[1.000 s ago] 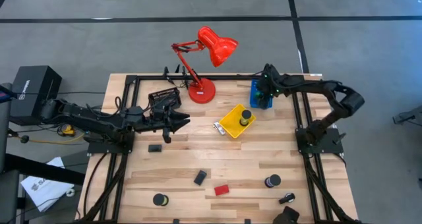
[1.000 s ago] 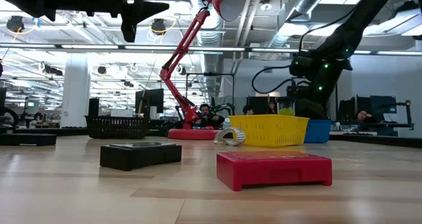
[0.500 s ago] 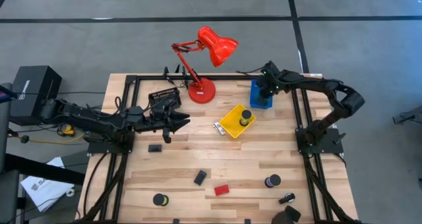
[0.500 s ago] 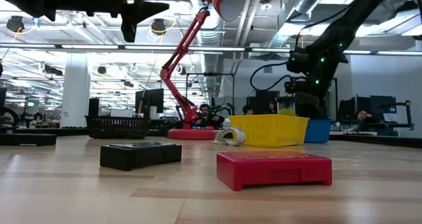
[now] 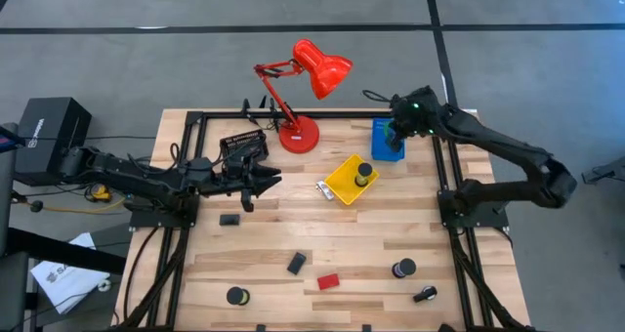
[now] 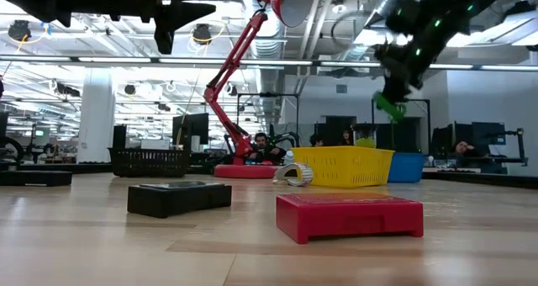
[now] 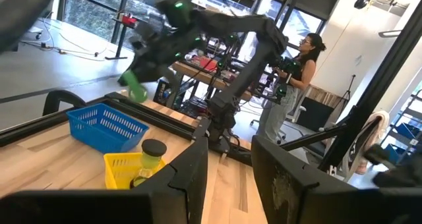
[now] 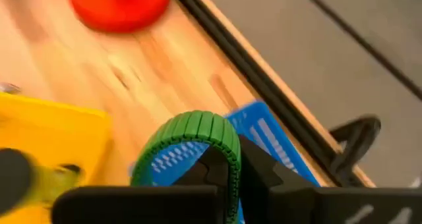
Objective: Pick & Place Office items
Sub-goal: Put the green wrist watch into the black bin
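Note:
My right gripper [image 5: 395, 134] hangs above the blue tray [image 5: 383, 148] at the far right, shut on a green ribbed ring [image 8: 191, 128], which also shows in the low view [image 6: 388, 108]. My left gripper [image 5: 266, 181] stands open and level over the left middle of the table, by the black tray [image 5: 242, 148], with nothing between its fingers [image 7: 191, 178]. Lying flat on the tabletop are two black blocks [image 5: 229, 219] [image 5: 296, 264], a red block [image 5: 328, 281], two black tape rolls [image 5: 235, 296] [image 5: 403, 269] and a silvery clip [image 5: 322, 187]. My right gripper holds the green ring by its wall [image 8: 231, 174], one finger [image 8: 212, 168] inside the ring and one [image 8: 260, 165] outside. The fingers slant down from the table's right side. The ring is lifted clear above the blue tray and stands on edge in the hold.
A yellow tray [image 5: 344, 183] with a dark roll [image 5: 363, 170] in it sits mid-table. The red desk lamp [image 5: 298, 135] stands at the far edge, its head over the edge. A small dark item [image 5: 424, 294] lies near the front right. A black frame runs along the table's sides.
My right gripper has risen out of the blue tray, tipping less steeply downward and carrying the green ring up clear of the tray. My left arm has kept still.

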Robot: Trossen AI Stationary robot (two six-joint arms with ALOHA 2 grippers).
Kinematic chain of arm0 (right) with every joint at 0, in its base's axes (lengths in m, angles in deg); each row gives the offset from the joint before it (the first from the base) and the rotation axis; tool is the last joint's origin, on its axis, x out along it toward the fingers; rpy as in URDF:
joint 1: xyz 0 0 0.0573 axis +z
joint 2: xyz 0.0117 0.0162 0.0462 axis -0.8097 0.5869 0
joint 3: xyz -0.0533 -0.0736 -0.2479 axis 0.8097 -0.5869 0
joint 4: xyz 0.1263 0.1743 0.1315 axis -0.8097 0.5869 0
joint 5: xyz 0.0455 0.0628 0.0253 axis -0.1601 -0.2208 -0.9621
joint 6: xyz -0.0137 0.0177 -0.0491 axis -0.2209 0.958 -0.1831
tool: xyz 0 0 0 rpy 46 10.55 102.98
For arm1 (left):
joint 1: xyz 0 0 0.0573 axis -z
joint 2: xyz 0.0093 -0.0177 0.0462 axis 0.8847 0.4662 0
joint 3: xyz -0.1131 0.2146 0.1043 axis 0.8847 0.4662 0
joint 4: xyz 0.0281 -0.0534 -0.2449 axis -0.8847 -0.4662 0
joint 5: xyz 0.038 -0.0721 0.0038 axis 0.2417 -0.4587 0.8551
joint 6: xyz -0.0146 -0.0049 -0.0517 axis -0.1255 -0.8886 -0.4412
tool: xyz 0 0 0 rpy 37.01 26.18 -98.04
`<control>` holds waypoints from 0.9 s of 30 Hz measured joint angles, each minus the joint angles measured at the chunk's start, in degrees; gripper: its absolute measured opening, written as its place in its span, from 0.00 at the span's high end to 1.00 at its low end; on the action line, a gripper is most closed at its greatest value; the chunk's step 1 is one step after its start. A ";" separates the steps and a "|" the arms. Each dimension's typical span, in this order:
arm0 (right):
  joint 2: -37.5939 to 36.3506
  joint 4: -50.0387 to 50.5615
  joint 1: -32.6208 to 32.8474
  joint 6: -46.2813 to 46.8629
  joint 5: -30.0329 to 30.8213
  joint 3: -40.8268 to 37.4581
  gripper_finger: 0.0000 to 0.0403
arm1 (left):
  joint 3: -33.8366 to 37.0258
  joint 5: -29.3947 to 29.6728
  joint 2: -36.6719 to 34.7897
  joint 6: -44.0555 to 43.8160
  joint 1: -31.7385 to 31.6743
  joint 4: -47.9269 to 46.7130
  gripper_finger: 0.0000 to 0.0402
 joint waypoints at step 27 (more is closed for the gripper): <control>-12.99 -41.49 40.13 7.09 10.55 -22.23 0.97 | -0.14 0.81 13.83 -0.46 -0.22 17.26 0.72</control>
